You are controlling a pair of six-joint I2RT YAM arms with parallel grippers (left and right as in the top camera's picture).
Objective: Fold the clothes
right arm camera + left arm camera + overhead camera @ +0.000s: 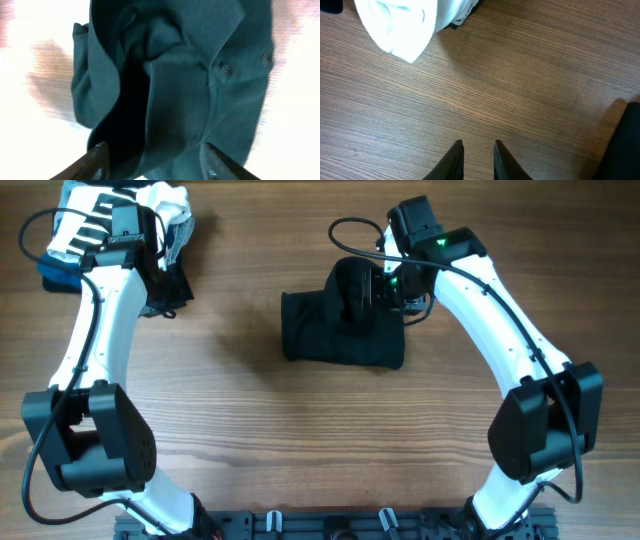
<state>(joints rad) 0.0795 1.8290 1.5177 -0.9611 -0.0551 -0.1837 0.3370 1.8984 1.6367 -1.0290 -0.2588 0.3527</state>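
Note:
The clothes are a black garment lying folded into a compact rectangle at the table's middle, with a raised fold at its top right. In the right wrist view the garment looks dark green, with a ribbed band and two small buttons. My right gripper hovers over its upper right part. Its fingers are wide apart and straddle a fold without closing on it. My left gripper is far left, beside the pile. Its fingers are nearly together and empty, above bare wood.
A folded pile of white black-striped cloth and blue cloth lies at the back left corner. Its white edge shows in the left wrist view. A dark shape sits at that view's right edge. Wooden tabletop lies all round.

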